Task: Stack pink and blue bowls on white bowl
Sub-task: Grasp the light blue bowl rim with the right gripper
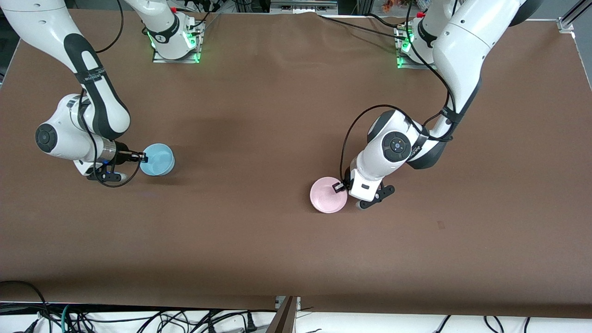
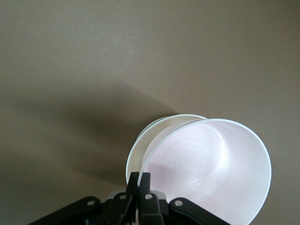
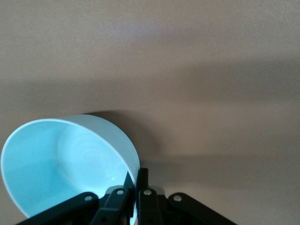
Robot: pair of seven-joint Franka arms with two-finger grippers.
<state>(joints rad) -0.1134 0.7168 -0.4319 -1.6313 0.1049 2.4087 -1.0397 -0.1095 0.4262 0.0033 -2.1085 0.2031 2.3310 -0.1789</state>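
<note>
My left gripper point(image 1: 339, 187) is shut on the rim of the pale pink bowl point(image 1: 327, 195), toward the left arm's end of the table. In the left wrist view, my left gripper point(image 2: 139, 180) holds the pink bowl point(image 2: 206, 164) tilted, partly nested in the white bowl point(image 2: 144, 140), whose rim shows beside it. The white bowl is hidden under the pink one in the front view. My right gripper point(image 1: 143, 158) is shut on the rim of the sky blue bowl point(image 1: 158, 159), tilted and low over the table toward the right arm's end. It also shows in the right wrist view point(image 3: 137, 180), with the blue bowl point(image 3: 65, 164).
The brown table point(image 1: 259, 115) carries nothing else. The two arm bases point(image 1: 175, 41) stand along its edge farthest from the front camera. Cables lie below the table's near edge point(image 1: 138, 319).
</note>
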